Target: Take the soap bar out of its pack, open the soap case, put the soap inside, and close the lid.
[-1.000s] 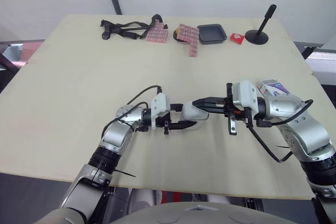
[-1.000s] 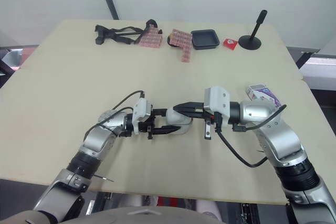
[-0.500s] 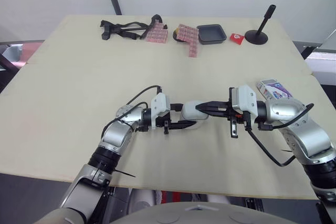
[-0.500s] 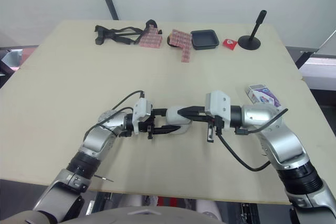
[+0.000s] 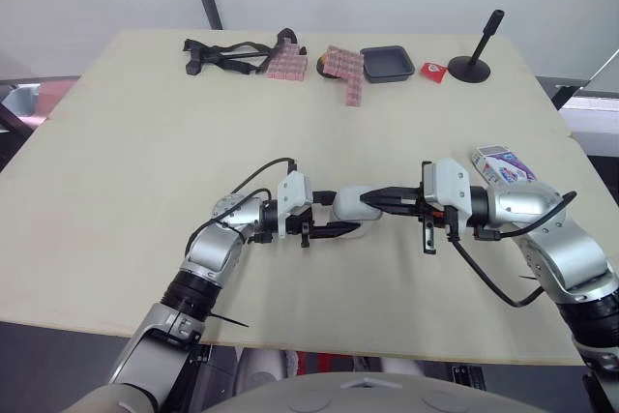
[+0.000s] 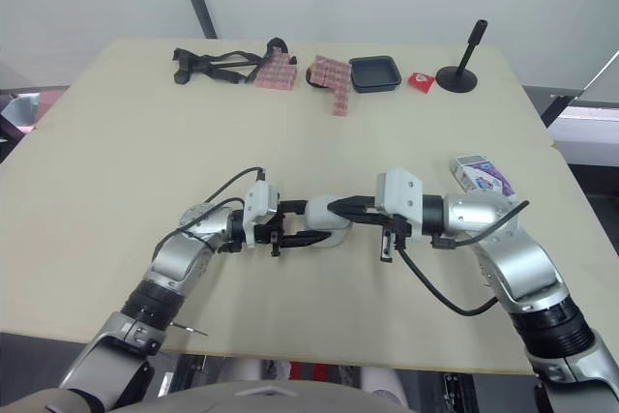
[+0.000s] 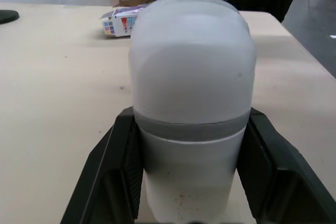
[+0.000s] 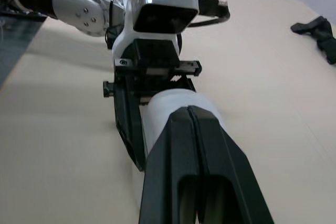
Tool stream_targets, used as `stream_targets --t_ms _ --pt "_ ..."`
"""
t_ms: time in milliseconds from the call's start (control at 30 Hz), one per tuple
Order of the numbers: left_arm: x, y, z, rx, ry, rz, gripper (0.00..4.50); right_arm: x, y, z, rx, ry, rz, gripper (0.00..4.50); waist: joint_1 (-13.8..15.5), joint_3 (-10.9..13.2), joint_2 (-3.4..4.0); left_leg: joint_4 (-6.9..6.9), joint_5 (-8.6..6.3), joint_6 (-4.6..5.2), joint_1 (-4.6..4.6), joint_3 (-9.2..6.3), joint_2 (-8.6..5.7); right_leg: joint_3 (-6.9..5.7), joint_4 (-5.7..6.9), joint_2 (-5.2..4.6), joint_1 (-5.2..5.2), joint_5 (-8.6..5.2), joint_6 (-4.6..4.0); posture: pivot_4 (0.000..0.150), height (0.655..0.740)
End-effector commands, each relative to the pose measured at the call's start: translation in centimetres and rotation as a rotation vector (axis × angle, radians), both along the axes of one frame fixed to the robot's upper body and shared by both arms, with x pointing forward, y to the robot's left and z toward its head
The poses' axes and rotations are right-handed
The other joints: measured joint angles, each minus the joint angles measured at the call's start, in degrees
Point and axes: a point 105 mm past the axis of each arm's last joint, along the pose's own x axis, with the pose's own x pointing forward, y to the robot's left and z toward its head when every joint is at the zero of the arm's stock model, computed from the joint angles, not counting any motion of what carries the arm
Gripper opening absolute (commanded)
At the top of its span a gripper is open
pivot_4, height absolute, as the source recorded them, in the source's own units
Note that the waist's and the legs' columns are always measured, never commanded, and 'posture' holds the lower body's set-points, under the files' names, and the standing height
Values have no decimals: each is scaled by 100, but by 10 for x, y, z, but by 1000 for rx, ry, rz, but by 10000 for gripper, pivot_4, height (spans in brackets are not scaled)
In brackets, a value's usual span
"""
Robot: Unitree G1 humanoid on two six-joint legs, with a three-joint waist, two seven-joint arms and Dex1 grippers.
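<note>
**A:** Which step is being worked on here? The rounded white plastic soap case with the grey band (image 7: 191,72) is held low over the pale wooden bench (image 5: 145,142), clamped from both sides by the left end effector (image 5: 340,216). The right end effector (image 5: 369,197) is pinched fully together, nothing seen between the fingers, with its tip laid on the case's domed lid.

**B:** Pressing the case's lid shut, most likely. The lid looks seated on the grey band, no gap seen. Whether soap is inside can't be told. A bit further out, by the right forearm, the white and purple cardboard soap pack (image 5: 503,162) is lying flat, and it can't be made out whether it's been opened.

**A:** So what's called for next?

**B:** Probably the right end effector backs off, and the closed case gets set down and let go. A closed tip on a smooth dome could easily slip, so it has to press squarely down on the lid. The stuff along the far edge, the black square tray (image 5: 390,62), the red patterned packets (image 5: 346,70) and the black straps (image 5: 232,53), is well apart and can be ignored.
</note>
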Motion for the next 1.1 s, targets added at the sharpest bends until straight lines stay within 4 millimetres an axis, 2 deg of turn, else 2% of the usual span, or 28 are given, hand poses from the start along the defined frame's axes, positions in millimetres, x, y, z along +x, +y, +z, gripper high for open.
stream_targets --t_ms 33,333,500,600,667,900,967,1100 --pt "-2 -2 19 -52 -69 -17 18871 5 -11 -37 -122 137 -71 253 -11 0 0 -2 0 0 5 0 0 0 -7 0 5 0 0 1500 7400" --pt "-1 -1 19 -48 -70 -13 18871 6 -8 -32 -121 138 -62 253 -28 -1 -1 -21 3 -4 30 0 2 -1 -27 -1 32 0 0 1500 7400" --pt "-1 1 18 -52 -43 -1 18871 20 -25 -5 3 87 -137 253 -24 -1 -1 -23 3 -4 31 0 2 -1 -30 -2 34 0 0 1500 7400" --pt "2 4 19 -63 5 21 18871 20 -42 10 76 20 -150 8390 13 1 -2 -23 2 -4 22 -1 2 -5 -38 -7 34 0 0 1500 7400" --pt "5 6 21 -71 46 32 18871 15 -50 12 100 -8 -141 15197 30 3 1 -26 2 -3 5 -1 -5 -7 -37 -6 20 0 0 1500 7400" --pt "5 13 27 -70 348 42 18871 -8 -59 -6 116 -50 -86 38201 37 3 0 -28 -1 -1 -28 -3 -3 -15 -35 2 -6 0 0 1500 7400" --pt "4 17 22 -32 509 48 18871 -14 -57 -13 103 -57 -56 44780 29 3 0 -27 0 -2 -27 -3 -4 -16 -30 -1 -8 0 0 1500 7400" --pt "-2 25 18 30 766 50 18871 -22 -52 -23 80 -55 -14 44780 11 3 1 -25 1 -4 -20 -4 -4 -15 -36 -2 -9 0 0 1500 7400"
